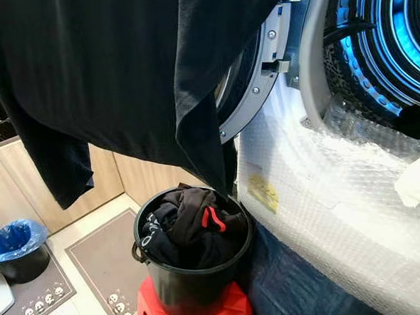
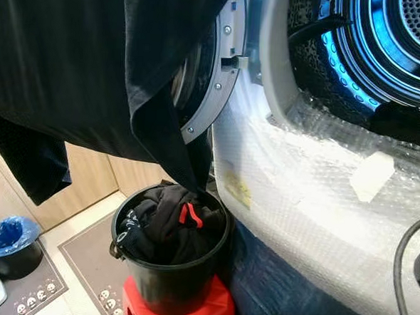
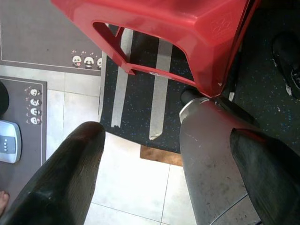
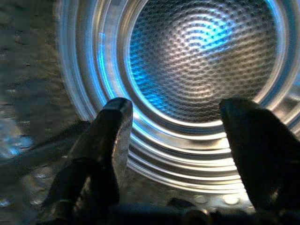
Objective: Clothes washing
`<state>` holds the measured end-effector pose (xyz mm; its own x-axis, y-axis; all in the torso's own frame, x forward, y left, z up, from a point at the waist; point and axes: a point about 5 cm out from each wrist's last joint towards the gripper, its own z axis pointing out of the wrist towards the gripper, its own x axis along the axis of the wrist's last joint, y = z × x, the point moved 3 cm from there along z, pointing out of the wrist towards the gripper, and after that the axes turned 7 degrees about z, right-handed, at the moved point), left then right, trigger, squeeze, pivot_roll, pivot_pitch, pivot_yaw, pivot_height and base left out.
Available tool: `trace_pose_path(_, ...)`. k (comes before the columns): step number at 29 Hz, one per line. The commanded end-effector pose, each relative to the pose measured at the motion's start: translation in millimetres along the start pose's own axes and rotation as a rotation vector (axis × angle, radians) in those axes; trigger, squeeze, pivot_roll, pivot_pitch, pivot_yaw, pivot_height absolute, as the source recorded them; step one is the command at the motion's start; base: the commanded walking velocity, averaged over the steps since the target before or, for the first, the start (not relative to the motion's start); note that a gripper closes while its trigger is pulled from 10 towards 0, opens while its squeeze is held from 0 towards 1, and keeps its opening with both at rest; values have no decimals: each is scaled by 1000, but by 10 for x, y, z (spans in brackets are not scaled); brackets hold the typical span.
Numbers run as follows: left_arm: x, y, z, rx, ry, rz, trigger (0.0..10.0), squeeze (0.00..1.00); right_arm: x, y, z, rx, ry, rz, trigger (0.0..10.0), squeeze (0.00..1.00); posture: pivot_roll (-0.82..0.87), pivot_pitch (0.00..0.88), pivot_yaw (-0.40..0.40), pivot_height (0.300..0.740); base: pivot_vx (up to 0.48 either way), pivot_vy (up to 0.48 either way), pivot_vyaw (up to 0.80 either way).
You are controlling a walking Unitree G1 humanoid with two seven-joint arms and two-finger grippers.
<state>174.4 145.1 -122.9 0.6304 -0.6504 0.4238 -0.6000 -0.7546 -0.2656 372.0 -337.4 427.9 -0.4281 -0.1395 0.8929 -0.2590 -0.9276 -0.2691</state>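
A black garment [image 1: 116, 59] is hung across the upper left, before the open washer door [image 1: 254, 74]. More dark clothes are heaped in a black bucket [image 1: 188, 281] on a red stool [image 3: 187, 28]. Tiled floor [image 3: 136, 183] and grey mats [image 1: 108, 255] are seen below. The right pincer [image 4: 173, 140] is held open at the blue-lit drum [image 4: 201, 51]; the left pincer [image 3: 168, 164] is open above the floor.

A home laundry corner — open washing machine [image 1: 386, 82], wooden cabinets [image 1: 23, 182], panda-print floor mats [image 1: 108, 255].

left tool [image 3: 164, 173]: fingers spread | right tool [image 4: 176, 140]: fingers spread
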Motion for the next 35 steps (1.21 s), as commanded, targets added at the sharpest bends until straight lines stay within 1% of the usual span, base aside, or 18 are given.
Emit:
trace_pose_path(1,-126,71,-17,-29,-48,-9,10000,0,76,-203,-130,132,16,93,10000,1000,-186,0,53,740,0,0,0)
trace_pose_path(4,-122,64,-15,-28,-47,-8,10000,0,80,-240,-173,163,28,102,10000,1000,-187,0,56,740,0,0,0)
trace_pose_path(8,-96,27,-9,-22,-42,-2,10000,0,84,-392,-535,350,103,169,10000,1000,-190,0,71,740,0,0,0)
trace_pose_path(10,-87,15,-8,-21,-41,1,10000,0,91,-416,-628,396,107,191,10000,1000,-193,0,74,740,0,0,0)
trace_pose_path(11,-80,6,-6,-20,-40,3,10000,0,93,-436,-729,443,101,207,10000,953,-194,0,75,740,0,0,0)
trace_pose_path(12,-74,0,-5,-19,-39,6,10000,0,89,-464,-804,473,94,211,10000,86,-197,0,78,740,0,0,0)
trace_pose_path(13,-70,-3,-4,-19,-38,7,10000,0,86,-477,-843,487,92,206,10000,0,-199,0,80,740,0,0,0)
trace_pose_path(16,-64,-8,-3,-19,-37,9,10000,0,71,-508,-946,531,77,215,10000,0,-202,0,81,740,0,0,0)
trace_pose_path(17,-58,-11,-2,-19,-36,11,10000,0,70,-526,-1055,571,82,223,10000,0,-202,0,82,740,0,0,0)
trace_pose_path(18,-55,-14,-1,-19,-35,11,10000,0,70,-531,-1092,582,85,225,10000,0,-204,0,83,740,0,0,0)
trace_pose_path(19,-47,-17,0,-19,-34,13,10000,0,40,-573,-1227,660,52,254,10000,0,-206,0,84,740,0,0,0)
trace_pose_path(20,-47,-17,0,-19,-34,13,10000,0,40,-573,-1227,660,52,254,10000,0,-206,0,84,740,0,0,0)
trace_pose_path(21,-42,-16,1,-20,-33,14,10000,0,16,-619,-1365,745,38,248,10000,0,-208,0,86,740,0,0,0)
trace_pose_path(24,-40,-5,1,-23,-32,19,10000,0,-253,-741,-1716,930,-109,167,10000,0,-211,0,89,740,0,0,0)
trace_pose_path(26,-40,-4,1,-23,-32,20,10000,0,-293,-757,-1767,951,-123,151,10000,0,-211,0,89,740,0,0,0)
trace_pose_path(27,-39,-3,1,-24,-32,20,10000,0,-429,-788,-1893,1005,-193,125,10000,0,-211,0,89,740,0,0,0)
trace_pose_path(32,-39,-2,1,-24,-32,20,10000,0,-482,-794,-1957,1024,-227,121,10000,0,-211,0,89,740,0,0,0)
trace_pose_path(35,-41,-12,1,-21,-33,20,10000,0,-1041,-831,-2312,1135,-431,-29,10000,0,-206,0,86,740,0,0,0)
